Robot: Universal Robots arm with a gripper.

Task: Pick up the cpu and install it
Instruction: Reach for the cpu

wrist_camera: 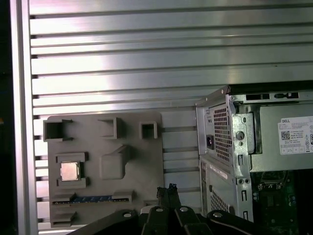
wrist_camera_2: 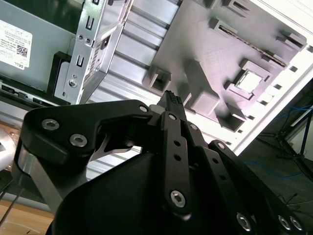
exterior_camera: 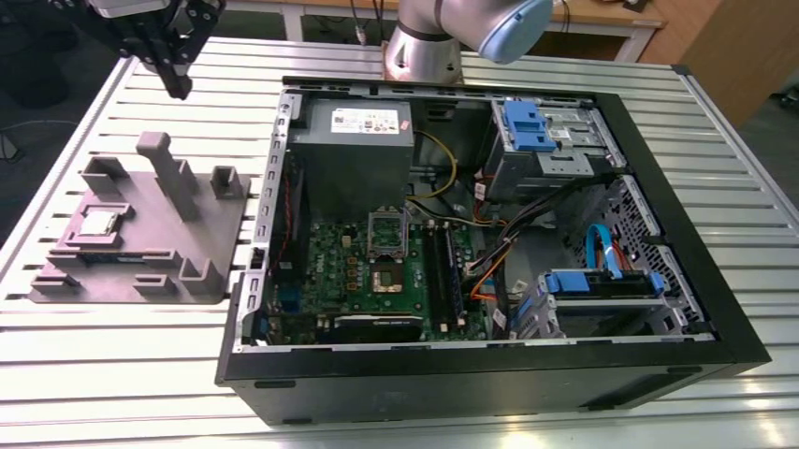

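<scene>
The cpu [exterior_camera: 100,223] is a small silver square lying flat in a recess of the grey fixture plate [exterior_camera: 187,234], on the table at the exterior view's left. Both wrist views show the cpu [wrist_camera_2: 249,81] [wrist_camera: 69,171] in its pocket. My gripper [exterior_camera: 181,89] hangs in the air beyond the fixture's far side, well above and away from the chip. Its black fingers [wrist_camera: 171,192] stand together, shut on nothing. Inside the open computer case [exterior_camera: 500,374] lies the green motherboard [exterior_camera: 362,299], with its socket [exterior_camera: 389,277] uncovered and the bracket [exterior_camera: 387,229] raised.
The fixture carries a tall post [exterior_camera: 168,173] and several low blocks around the chip. A grey power-supply box [exterior_camera: 355,140], cables [exterior_camera: 487,253] and blue drive bays [exterior_camera: 537,126] crowd the case. The slatted metal table [exterior_camera: 125,374] runs all around.
</scene>
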